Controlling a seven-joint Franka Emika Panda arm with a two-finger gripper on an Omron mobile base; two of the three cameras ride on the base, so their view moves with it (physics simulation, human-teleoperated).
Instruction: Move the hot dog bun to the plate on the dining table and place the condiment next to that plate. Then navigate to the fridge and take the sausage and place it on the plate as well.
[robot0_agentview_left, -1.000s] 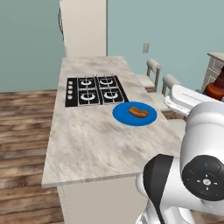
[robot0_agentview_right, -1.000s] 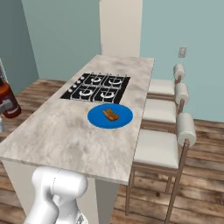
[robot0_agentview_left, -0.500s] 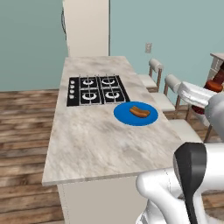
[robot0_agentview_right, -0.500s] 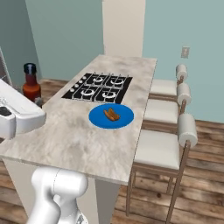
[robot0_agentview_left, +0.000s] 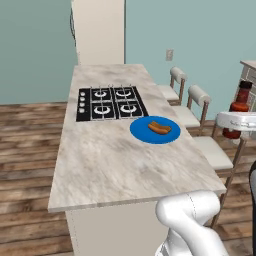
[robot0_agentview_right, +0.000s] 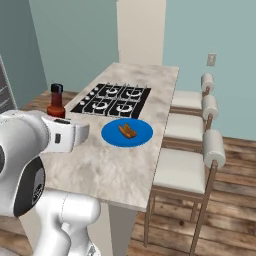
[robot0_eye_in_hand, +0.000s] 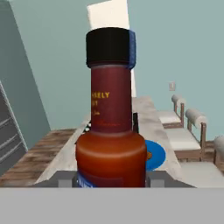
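I hold the sauce bottle (robot0_eye_in_hand: 111, 118) upright in the gripper (robot0_eye_in_hand: 112, 180), jaws closed on its lower body; its black cap (robot0_eye_in_hand: 110, 46) points up in the hand view. In the left base view the bottle (robot0_agentview_left: 239, 107) rides above the white hand, out past the stools (robot0_agentview_left: 197, 102) on the right side of the counter (robot0_agentview_left: 110, 165). In the right base view the bottle (robot0_agentview_right: 55, 101) stands over the hand at the counter's left edge. The blue plate (robot0_agentview_left: 155, 130) lies on the counter, just beside the near edge of the black stovetop (robot0_agentview_left: 111, 102). The bun (robot0_agentview_left: 159, 127) lies on the plate, near its middle. The bottle is well apart from the plate.
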